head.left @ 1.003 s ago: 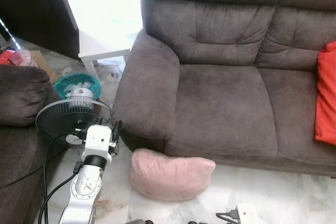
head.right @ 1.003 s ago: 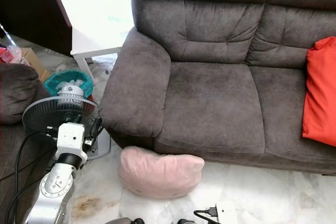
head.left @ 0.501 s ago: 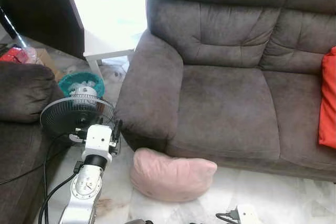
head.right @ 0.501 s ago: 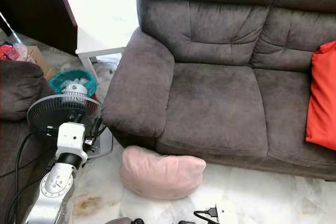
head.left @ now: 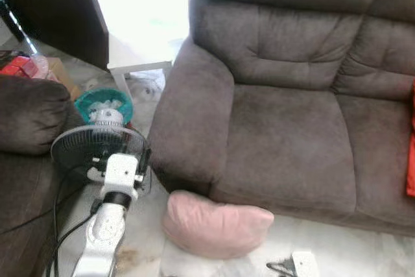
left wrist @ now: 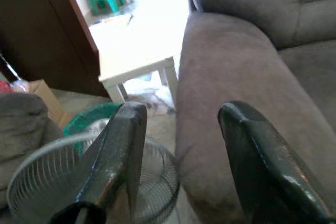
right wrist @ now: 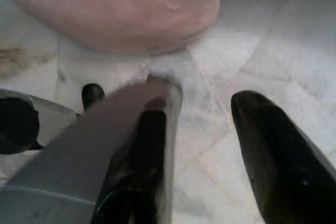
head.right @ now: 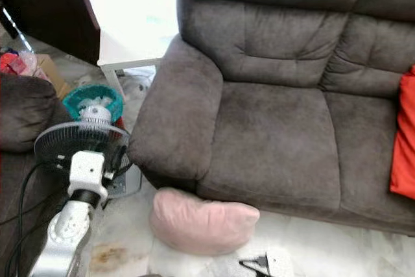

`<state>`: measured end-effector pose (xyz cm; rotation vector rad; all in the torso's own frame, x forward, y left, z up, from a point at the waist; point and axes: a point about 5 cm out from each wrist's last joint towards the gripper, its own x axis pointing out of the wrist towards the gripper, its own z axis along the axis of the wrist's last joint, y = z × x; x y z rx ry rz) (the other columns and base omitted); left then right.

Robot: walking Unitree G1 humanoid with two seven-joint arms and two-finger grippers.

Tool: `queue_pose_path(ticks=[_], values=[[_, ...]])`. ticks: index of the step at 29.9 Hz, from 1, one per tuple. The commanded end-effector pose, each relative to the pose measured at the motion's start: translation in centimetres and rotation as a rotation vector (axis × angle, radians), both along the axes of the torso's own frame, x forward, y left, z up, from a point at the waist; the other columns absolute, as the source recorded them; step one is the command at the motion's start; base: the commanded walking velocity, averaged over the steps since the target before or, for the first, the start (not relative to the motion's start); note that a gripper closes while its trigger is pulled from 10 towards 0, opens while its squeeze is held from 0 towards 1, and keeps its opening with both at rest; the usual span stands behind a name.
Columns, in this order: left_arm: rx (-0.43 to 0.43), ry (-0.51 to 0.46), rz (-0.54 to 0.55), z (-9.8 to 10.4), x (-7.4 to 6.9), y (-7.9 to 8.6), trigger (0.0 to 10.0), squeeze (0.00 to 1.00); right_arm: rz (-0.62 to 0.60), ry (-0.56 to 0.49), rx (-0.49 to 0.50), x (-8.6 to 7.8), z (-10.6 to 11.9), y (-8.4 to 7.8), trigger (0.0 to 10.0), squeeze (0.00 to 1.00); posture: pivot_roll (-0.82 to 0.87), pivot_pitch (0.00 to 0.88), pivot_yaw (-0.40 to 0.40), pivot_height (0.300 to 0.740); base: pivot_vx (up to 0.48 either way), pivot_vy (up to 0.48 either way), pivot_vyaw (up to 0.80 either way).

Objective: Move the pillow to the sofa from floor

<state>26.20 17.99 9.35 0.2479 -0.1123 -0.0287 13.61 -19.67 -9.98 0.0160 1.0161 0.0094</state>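
A pink pillow [head.left: 217,225] lies on the marble floor against the front of the grey-brown sofa [head.left: 285,141], below its left armrest. My left gripper [left wrist: 178,145] is raised to the left of the pillow, beside the sofa armrest [left wrist: 231,77]. It is open with nothing between its fingers. Its silver arm [head.left: 110,225] rises from the lower left. My right gripper [right wrist: 205,129] hangs open low over the floor, a short way from the pillow [right wrist: 121,3] and not touching it.
A standing fan [head.left: 97,150] and its cables sit just behind my left arm. A teal basket [head.left: 104,102] and a white table [head.left: 139,37] lie beyond it. Another sofa [head.left: 29,111] is at the left. A white part of my body with a black plug is in view, and a red cushion [head.right: 405,141] is on the sofa's right.
The whole picture has shifted a little to the right, so the camera has moved. The pillow still lies in the same place, and my left arm keeps its pose.
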Motion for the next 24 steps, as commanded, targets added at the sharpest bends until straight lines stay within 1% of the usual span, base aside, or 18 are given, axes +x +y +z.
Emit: queue_pose_path(ticks=[1, 6, 24], values=[[-0.003, 0.004, -0.009, 0.00, -0.01, -0.32, 10.0, 0.00, -0.016, 0.021, -0.009, -0.67, -0.17, -0.51, 10.0, 0.00, 0.17, 0.120, -0.021, 0.740, 0.270, 0.000, 0.00], [-0.002, -0.005, -0.021, 0.09, -0.03, -0.41, 10.0, 0.00, -0.016, 0.021, -0.009, -0.69, -0.17, -0.52, 10.0, 0.00, 0.17, 0.121, -0.021, 0.740, 0.000, 0.000, 0.00], [-0.001, 0.010, -0.064, -0.01, -0.26, -0.85, 10.0, 0.00, -0.012, 0.019, -0.017, -0.77, -0.18, -0.57, 10.0, 0.00, 0.18, 0.129, -0.024, 0.740, 0.000, 0.000, 0.00]])
